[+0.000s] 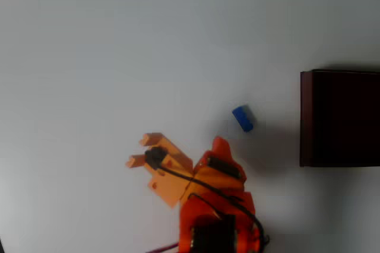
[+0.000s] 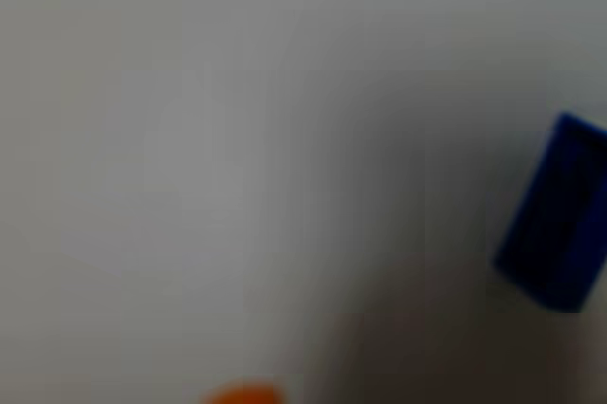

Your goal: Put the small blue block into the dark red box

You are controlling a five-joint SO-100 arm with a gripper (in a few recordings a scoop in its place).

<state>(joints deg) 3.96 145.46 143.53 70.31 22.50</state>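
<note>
Overhead view: the small blue block lies on the white table, between the orange gripper near the table's lower edge and the dark red box at its right edge, touching neither. The gripper's fingers stand apart, empty. Wrist view, blurred: apparently the same block at right.

My table is plain white. On it the blue block lies just up and right of my gripper, and the dark red box sits farther right at the edge.
</note>
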